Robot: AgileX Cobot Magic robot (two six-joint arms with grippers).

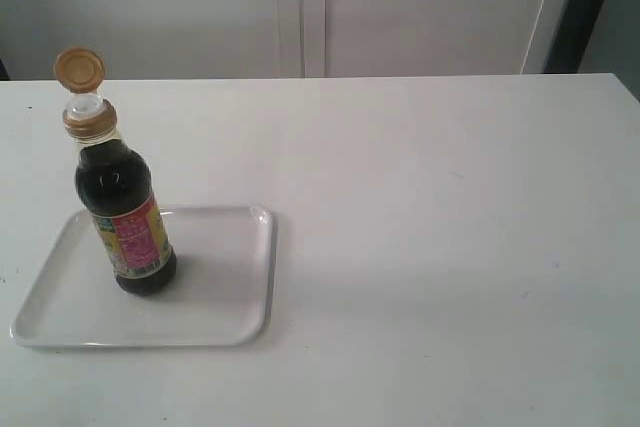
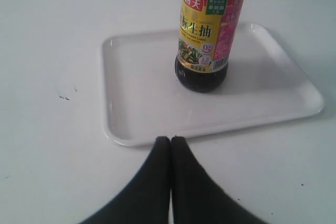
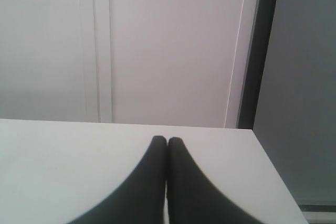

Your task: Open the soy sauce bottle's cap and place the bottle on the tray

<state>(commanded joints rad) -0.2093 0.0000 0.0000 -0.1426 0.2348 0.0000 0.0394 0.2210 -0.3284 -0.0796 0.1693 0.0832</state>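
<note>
The soy sauce bottle (image 1: 125, 212) stands upright on the white tray (image 1: 220, 287) at the left of the table. Its copper-orange cap (image 1: 79, 69) is flipped up and back on its hinge, with the collar (image 1: 89, 119) and pale spout below it. In the left wrist view the bottle (image 2: 206, 40) shows its yellow and pink label, standing on the tray (image 2: 142, 103); its top is cut off. My left gripper (image 2: 170, 139) is shut and empty, just short of the tray's near rim. My right gripper (image 3: 167, 139) is shut and empty over bare table. Neither arm shows in the exterior view.
The white table (image 1: 450, 227) stretches right of the tray. A white panelled wall (image 1: 300, 7) runs behind it, with a dark vertical strip (image 1: 590, 7) at the far right. The right wrist view shows the table's far edge (image 3: 126, 124) and its corner.
</note>
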